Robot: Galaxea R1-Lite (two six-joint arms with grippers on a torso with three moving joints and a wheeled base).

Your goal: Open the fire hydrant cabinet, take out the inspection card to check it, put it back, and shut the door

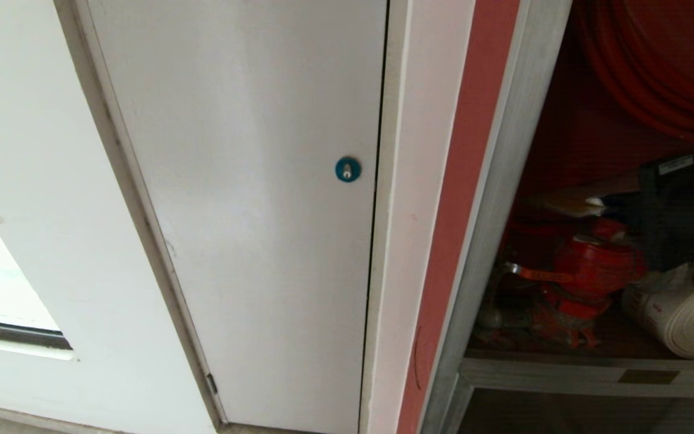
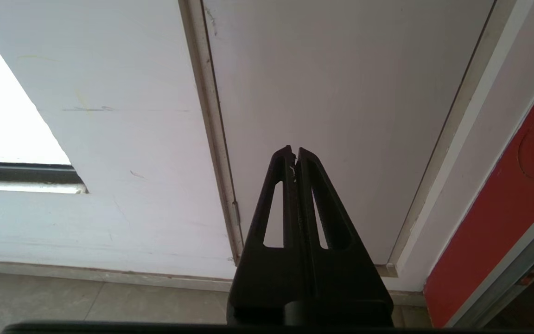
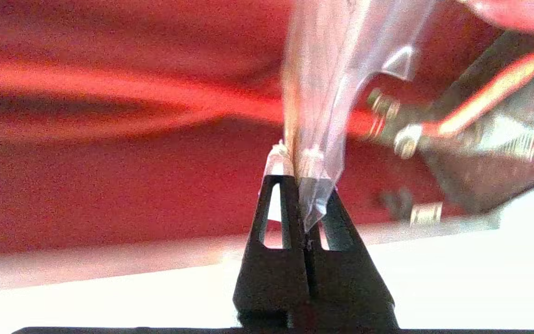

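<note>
Facing white wall (image 1: 21,150), white panel door (image 1: 250,181), grey floor (image 2: 86,301)

The head camera is looking down at the white door (image 1: 244,211); the left wrist camera is sharing it (image 2: 341,116).

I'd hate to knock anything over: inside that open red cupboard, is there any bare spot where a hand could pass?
Little. The fire hydrant cabinet floor is crowded: red valve in the middle, white rolled hose touching the right edge. The free gap lies between the metal frame and the valve, below the inspection card, which the right claw grips.
</note>
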